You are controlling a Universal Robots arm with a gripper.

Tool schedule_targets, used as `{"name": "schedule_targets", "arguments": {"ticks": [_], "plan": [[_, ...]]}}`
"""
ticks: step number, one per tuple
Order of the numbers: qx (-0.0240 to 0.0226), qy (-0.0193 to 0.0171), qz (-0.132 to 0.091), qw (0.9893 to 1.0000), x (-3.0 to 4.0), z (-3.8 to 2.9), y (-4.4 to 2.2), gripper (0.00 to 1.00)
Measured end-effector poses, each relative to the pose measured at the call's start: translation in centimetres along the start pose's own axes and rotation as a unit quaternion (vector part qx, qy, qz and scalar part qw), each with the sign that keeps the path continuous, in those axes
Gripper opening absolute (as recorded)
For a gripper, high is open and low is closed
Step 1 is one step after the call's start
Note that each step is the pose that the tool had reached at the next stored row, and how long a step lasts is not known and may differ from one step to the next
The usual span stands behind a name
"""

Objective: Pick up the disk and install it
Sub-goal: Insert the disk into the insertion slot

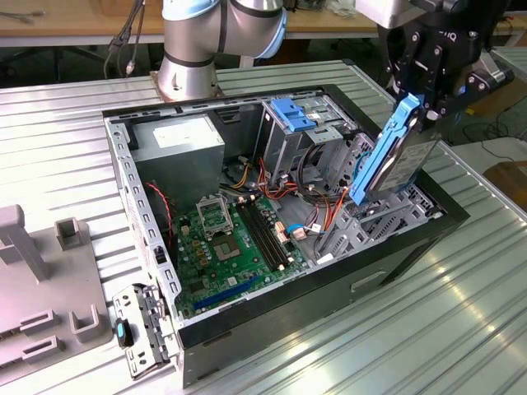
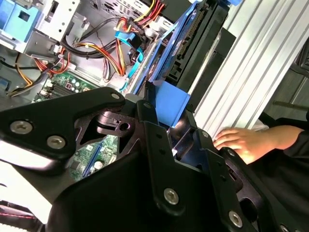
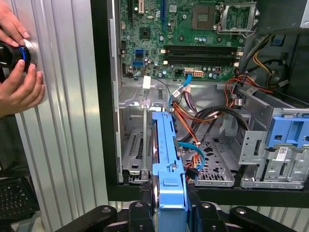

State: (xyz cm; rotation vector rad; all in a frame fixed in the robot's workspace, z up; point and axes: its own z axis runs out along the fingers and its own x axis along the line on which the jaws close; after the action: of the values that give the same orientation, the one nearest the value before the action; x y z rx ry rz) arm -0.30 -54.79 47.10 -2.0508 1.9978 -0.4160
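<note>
The pincer (image 1: pixel 414 105) is clamped tight on the top end of the disk (image 1: pixel 389 160). The disk hangs on its edge, tilted, with its low end just over the grey cage (image 1: pixel 383 220) inside the open computer case (image 1: pixel 329 284). In the exterior view the disk is at about 2 o'clock from the green board (image 1: pixel 230 239). The case lies on the ribbed bench (image 1: pixel 428 329). In the first wrist view a person's hands (image 3: pixel 19 92) hold a black knob (image 3: pixel 9 55).

No print can be read clearly. A white label (image 1: pixel 188 132) lies on the power supply (image 1: pixel 177 152) at the far left of the case, its lines too fine. A small sticker (image 3: pixel 281 152) sits on the drive cage (image 3: pixel 270 154). Pale letters (image 1: pixel 449 34) just beside the gripper (image 1: pixel 414 105) are partly covered.
</note>
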Motion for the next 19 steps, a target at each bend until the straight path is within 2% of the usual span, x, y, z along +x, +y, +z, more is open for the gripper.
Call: {"name": "schedule_targets", "arguments": {"ticks": [12, 16, 19], "plan": [[0.0044, 0.0003, 0.0, 1.0, 0.41, 1.09, 0.36, 0.37], [0.0105, 0.0004, 0.0, 0.9999, 0.41, 1.32, 0.45, 0.37], [0.0117, 0.0004, 0.0, 0.9999, 0.42, 1.43, 0.5, 0.37]]}}
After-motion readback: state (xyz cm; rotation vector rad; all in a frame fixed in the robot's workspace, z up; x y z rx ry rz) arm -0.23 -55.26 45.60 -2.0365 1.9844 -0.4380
